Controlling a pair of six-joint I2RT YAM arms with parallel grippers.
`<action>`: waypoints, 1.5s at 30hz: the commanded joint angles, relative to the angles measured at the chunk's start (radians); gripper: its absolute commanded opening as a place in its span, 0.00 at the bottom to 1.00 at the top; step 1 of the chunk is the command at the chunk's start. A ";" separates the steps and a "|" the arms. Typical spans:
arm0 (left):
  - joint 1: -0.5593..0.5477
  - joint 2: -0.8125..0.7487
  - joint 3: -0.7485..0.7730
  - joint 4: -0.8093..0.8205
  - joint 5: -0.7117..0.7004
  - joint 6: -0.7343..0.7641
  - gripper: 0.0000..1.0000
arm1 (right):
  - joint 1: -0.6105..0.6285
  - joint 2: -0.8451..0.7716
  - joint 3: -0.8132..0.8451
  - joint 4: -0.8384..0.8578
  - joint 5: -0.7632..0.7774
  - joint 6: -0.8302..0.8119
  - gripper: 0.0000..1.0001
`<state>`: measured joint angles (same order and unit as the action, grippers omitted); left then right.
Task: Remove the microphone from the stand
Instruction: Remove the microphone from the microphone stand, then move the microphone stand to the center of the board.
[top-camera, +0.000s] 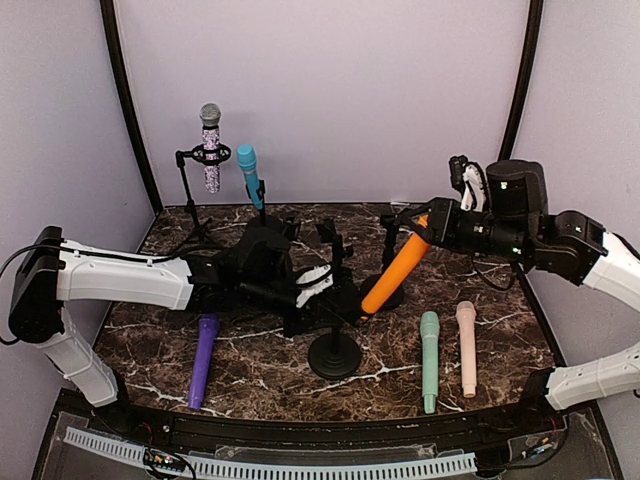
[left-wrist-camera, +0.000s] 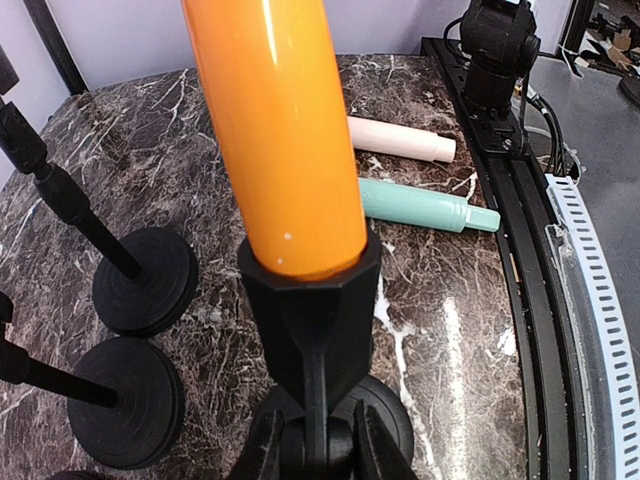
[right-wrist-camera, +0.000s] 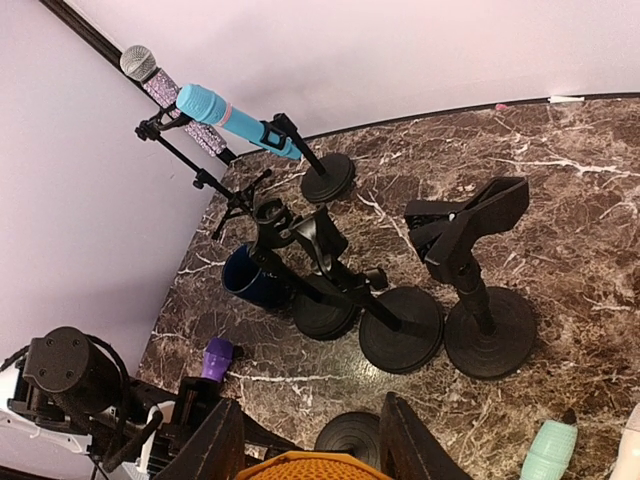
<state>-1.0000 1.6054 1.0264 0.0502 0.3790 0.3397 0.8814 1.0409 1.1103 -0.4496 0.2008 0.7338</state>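
Two hands share this step, and the orange microphone (top-camera: 398, 272) sits between them. It leans in its clip (left-wrist-camera: 310, 290) with its lower end seated and its upper end tilted up toward the right rear of the desk (top-camera: 500, 330). The clip tops a black stand (left-wrist-camera: 318, 385) near the middle of the desk. The right hand (right-wrist-camera: 310, 440) is closed on the microphone's upper end, one finger on either side of the orange body. The left hand (left-wrist-camera: 322, 452) is closed narrow on the stand's post just below the clip, which I judge is there to pin the stand down.

The microphone is not yet out. To pull it well, the right hand should draw along the microphone's own slant, up and back toward its wrist, not straight up. A sideways tug could bind the body in the clip's collar or tip the stand. The left hand should hold firm so the base neither lifts nor skates on the marble. The glossy body looks slippery, so a slow, steady draw seems safer than a jerk.

Empty stands (top-camera: 334, 355) crowd just behind, so the freed microphone is best carried right, clear of them. A teal microphone (top-camera: 429, 360) and a pink microphone (top-camera: 466, 348) lie side by side at the near right. A purple microphone (top-camera: 203, 360) lies at the near left. At the rear left a blue microphone (top-camera: 249, 172) and a glittery microphone (top-camera: 211, 147) sit in their own stands.
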 joint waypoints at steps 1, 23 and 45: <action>-0.019 0.040 -0.036 -0.191 -0.019 0.054 0.00 | -0.022 -0.030 0.035 0.031 0.102 -0.033 0.00; 0.189 -0.015 -0.014 -0.145 -0.169 -0.029 0.00 | -0.176 -0.080 0.162 -0.472 0.061 -0.179 0.00; 0.272 0.166 0.141 0.074 -0.338 -0.123 0.00 | -0.316 -0.077 -0.212 -0.419 -0.252 -0.135 0.01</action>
<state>-0.7689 1.7115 1.1343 0.1162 0.1432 0.2039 0.5732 0.9520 0.9504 -0.9504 -0.0269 0.5774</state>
